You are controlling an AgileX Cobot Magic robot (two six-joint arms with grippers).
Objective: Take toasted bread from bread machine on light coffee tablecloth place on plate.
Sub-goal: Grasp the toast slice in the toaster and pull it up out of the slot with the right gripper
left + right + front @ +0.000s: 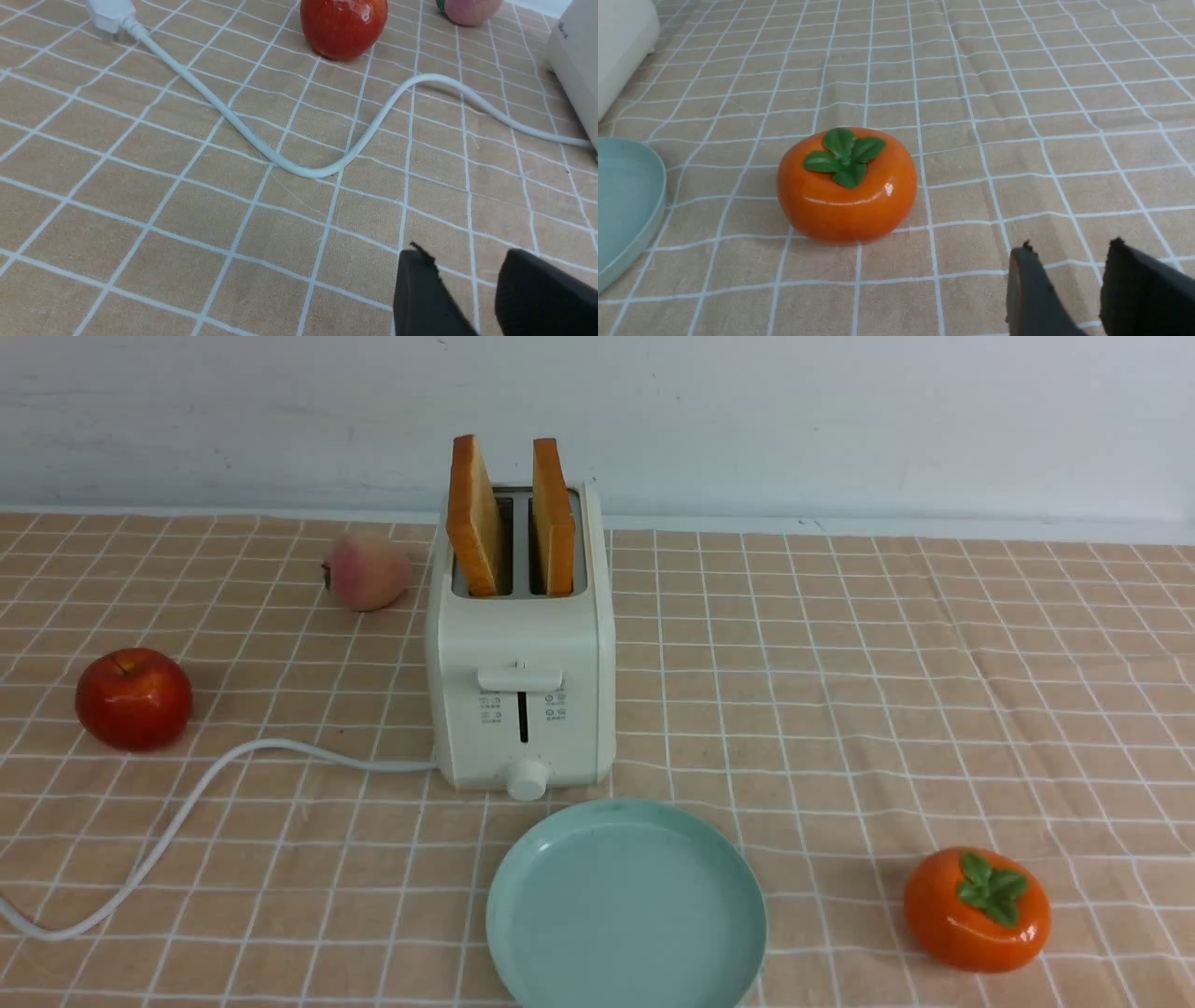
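Note:
Two slices of toasted bread, one on the left [476, 518] and one on the right [553, 518], stand upright in the slots of the cream-white bread machine [520, 653] at the middle of the checked tablecloth [840, 709]. The teal plate [625, 915] lies bare just in front of it. Neither arm shows in the front view. My left gripper [467, 254] hovers open over bare cloth, a side of the bread machine [577, 60] at the frame's edge. My right gripper [1070, 247] is open over cloth too, apart from the plate [621, 200].
The white cord [187, 812] snakes left from the toaster across the cloth to its plug [110, 14]. A red apple [133, 698] and a peach [366, 571] sit on the left. An orange persimmon [977, 910] sits front right, near my right gripper.

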